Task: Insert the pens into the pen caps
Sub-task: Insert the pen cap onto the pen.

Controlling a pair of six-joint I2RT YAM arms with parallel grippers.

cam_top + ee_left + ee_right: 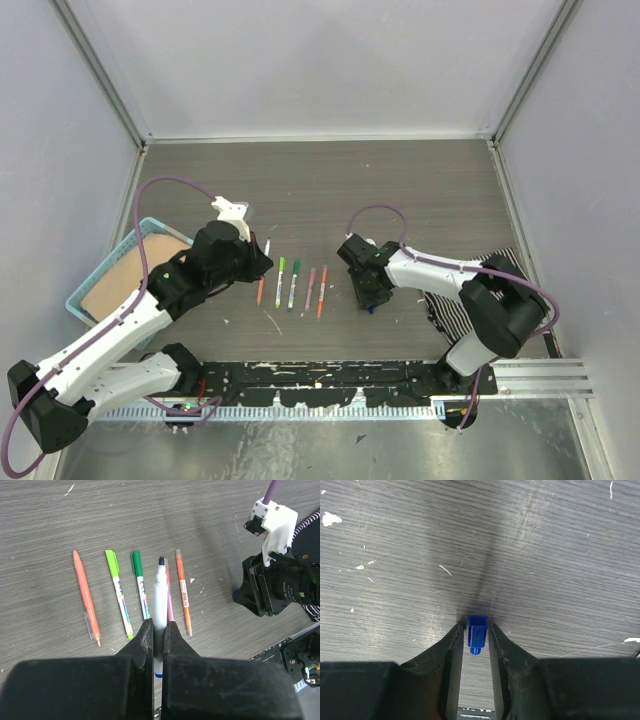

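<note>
"Pens point(294, 285) first: where do they lie?" asks the first observer.

"From the left, past the blue basket point(105, 258), the left gripper point(159, 627) is clamped tight on a white-barrelled pen point(160, 585), whose dark bare tip points away from the wrist. On the counter point(320, 190) below lies a row, side by side and not touching: an orange pen point(86, 597), a light-green pen point(119, 592), a dark-green pen point(140, 585), a pink pen point(170, 607) partly hidden behind the held one, and a thin orange-red pen point(183, 592)."

"And the pen caps?"

"Only one can be made out, a blue cap point(477, 632) right of the row, down at the counter between the fingers of the right gripper point(476, 630). Those jaws are parted slightly, with a sliver of gap on each side, so the cap looks flanked and not pinched. Whether it stands or lies is hard to tell. Further right is a striped cloth point(447, 312)."

"How should these things handle?"

"The pens look light, stiff and smooth, so likely to roll or slide in a loose pinch. A grip on the barrel that leaves the tip well clear seems best. The cap is tiny and probably skitters easily. It wants holding across its flat sides, with the open mouth left free."
</note>
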